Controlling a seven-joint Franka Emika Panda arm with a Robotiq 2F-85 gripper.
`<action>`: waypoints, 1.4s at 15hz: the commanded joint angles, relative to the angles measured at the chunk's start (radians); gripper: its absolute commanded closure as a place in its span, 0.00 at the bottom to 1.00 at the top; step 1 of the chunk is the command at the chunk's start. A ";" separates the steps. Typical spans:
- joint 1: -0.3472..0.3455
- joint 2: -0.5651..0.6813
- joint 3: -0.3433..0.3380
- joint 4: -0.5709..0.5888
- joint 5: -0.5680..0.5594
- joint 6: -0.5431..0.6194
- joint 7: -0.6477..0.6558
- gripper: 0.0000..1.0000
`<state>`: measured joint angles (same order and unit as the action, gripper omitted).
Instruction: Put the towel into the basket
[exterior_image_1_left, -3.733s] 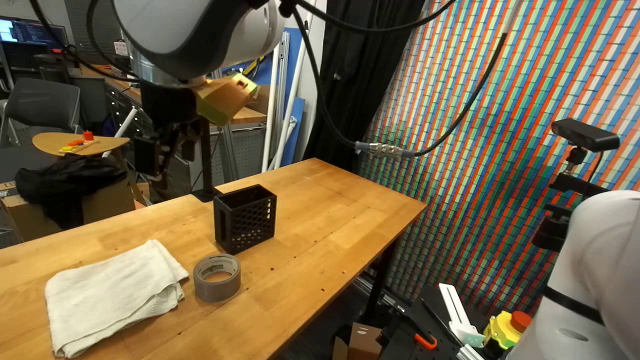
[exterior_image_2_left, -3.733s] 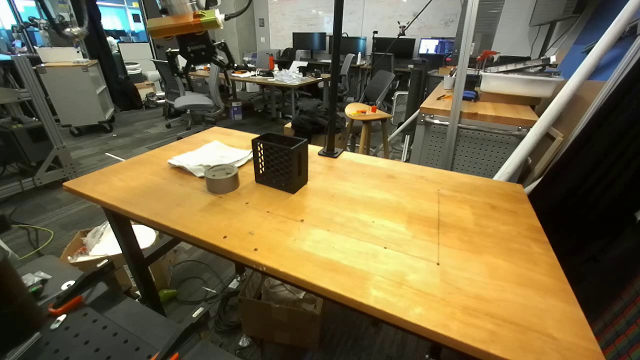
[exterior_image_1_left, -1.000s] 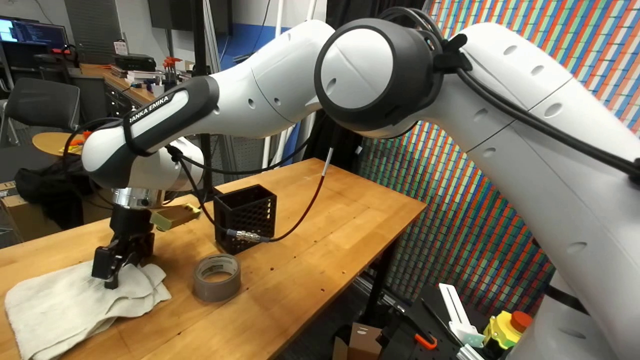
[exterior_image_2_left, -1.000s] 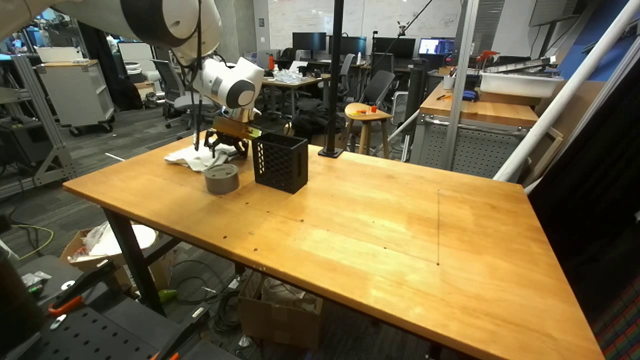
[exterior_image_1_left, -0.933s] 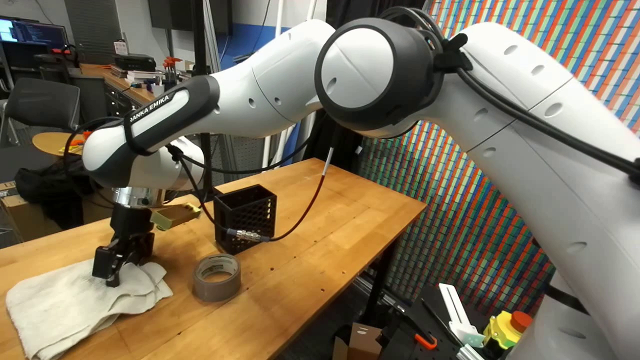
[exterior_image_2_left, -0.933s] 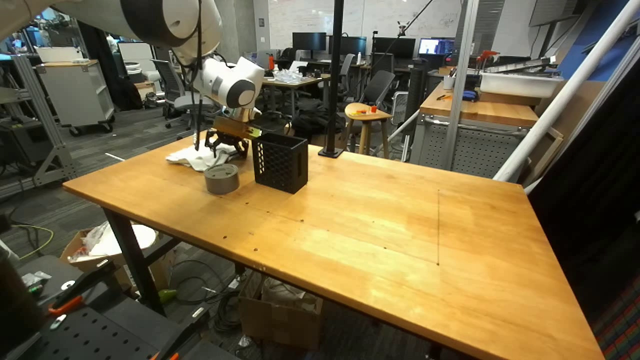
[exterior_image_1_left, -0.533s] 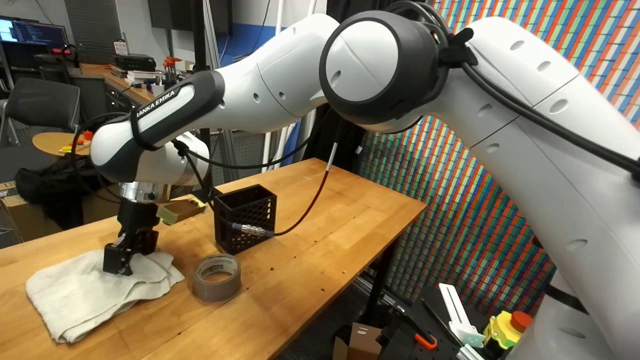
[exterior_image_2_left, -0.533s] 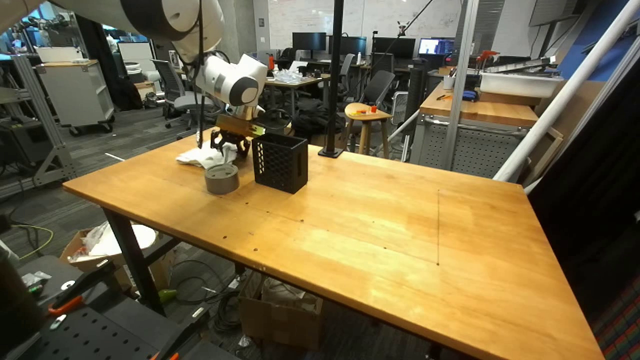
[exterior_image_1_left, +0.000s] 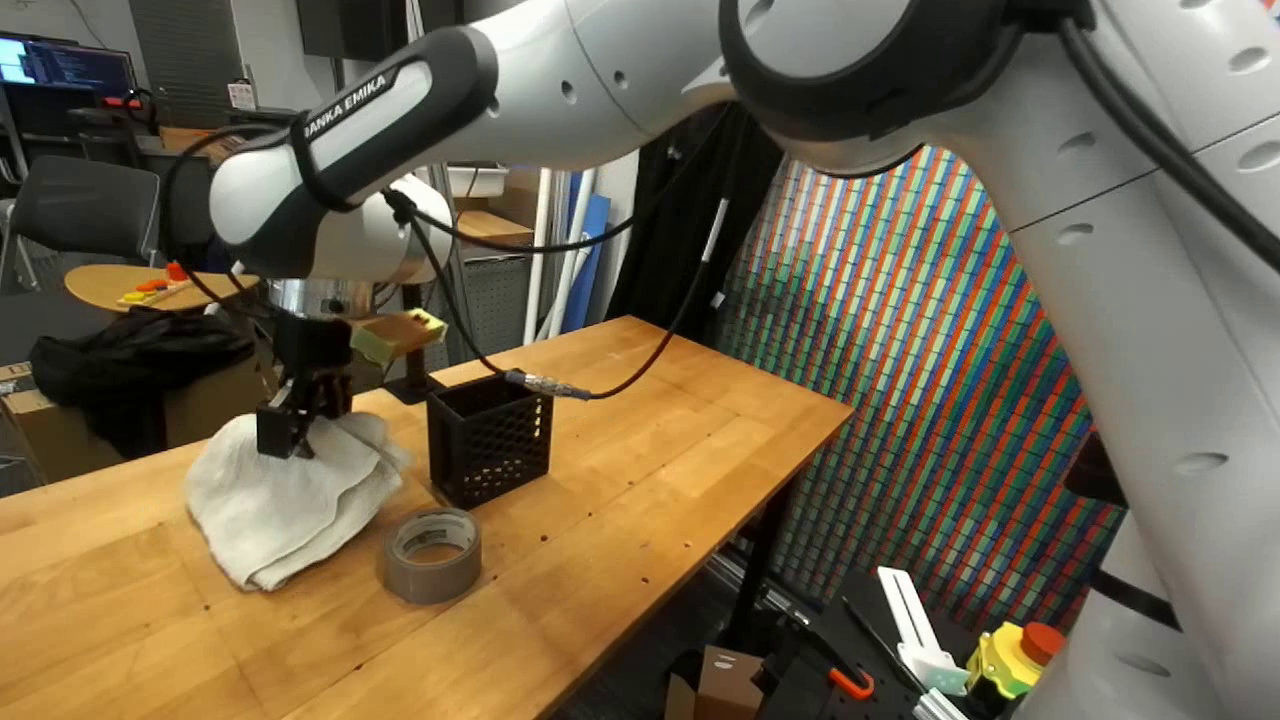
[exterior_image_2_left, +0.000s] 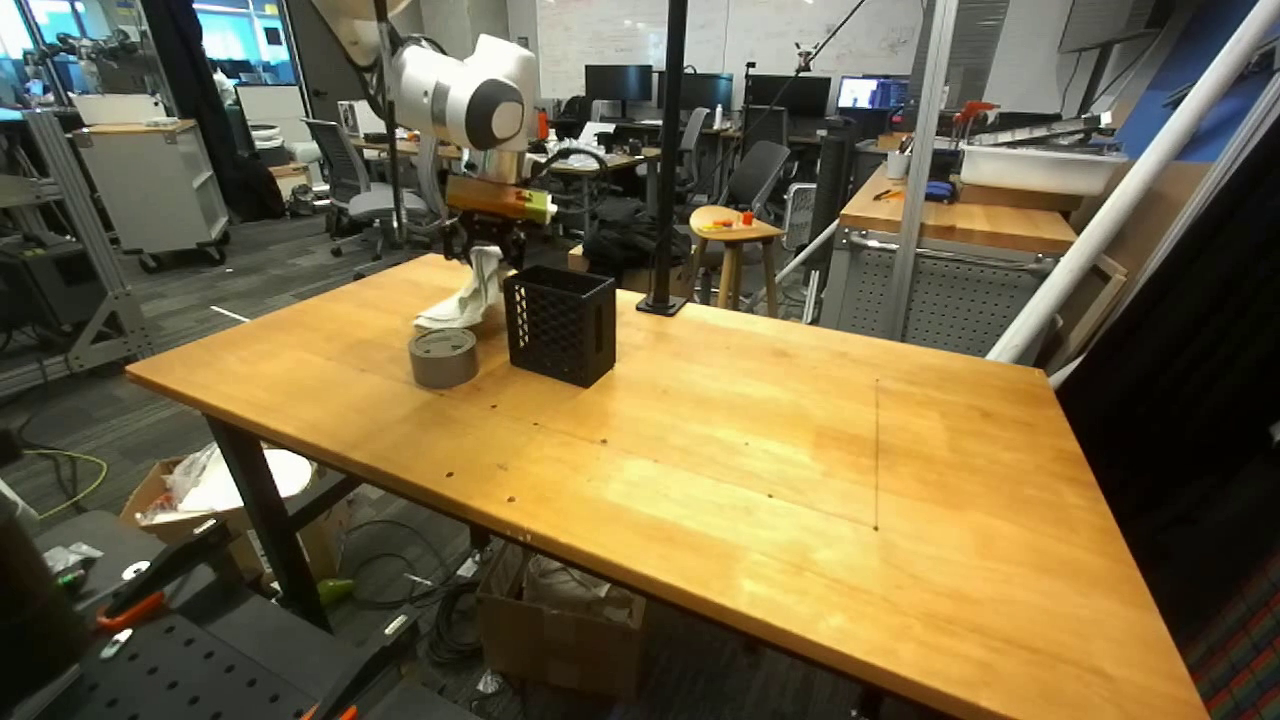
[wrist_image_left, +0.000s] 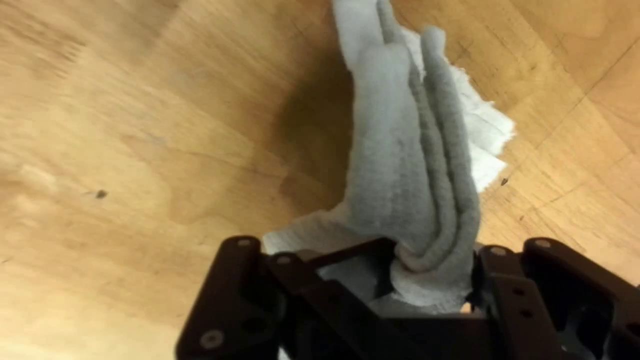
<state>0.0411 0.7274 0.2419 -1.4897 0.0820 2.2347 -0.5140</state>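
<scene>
Wrist view: my black two-fingered gripper (wrist_image_left: 431, 270) pinched the folded white cloth towel (wrist_image_left: 392, 155), outside the black boxy latticed basket (exterior_image_1_left: 494, 446), centre-left in an exterior view; grasp looked done, placing remained.

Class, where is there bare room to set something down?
In an exterior view, bare table lies right of the basket and pole, to the edge, and left of the tape. Crowded: around basket, tape and the towel in the jaws.

I record the towel (exterior_image_1_left: 280, 505) as off-white, the basket (exterior_image_1_left: 490, 445) as black with latticed side, the tape roll (exterior_image_1_left: 436, 582) grey, the counter (exterior_image_1_left: 620, 450) honey-brown with wood grain, my hand (wrist_image_left: 432, 265) black, the backdrop (exterior_image_1_left: 880, 400) striped red, green, blue, white.
</scene>
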 joint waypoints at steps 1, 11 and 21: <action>-0.003 -0.210 -0.045 -0.123 -0.048 -0.059 0.058 0.97; -0.055 -0.423 -0.194 -0.033 -0.150 -0.444 0.112 0.98; -0.084 -0.290 -0.203 0.072 -0.117 -0.549 0.096 0.99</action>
<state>-0.0401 0.3949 0.0341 -1.4672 -0.0487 1.7126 -0.4312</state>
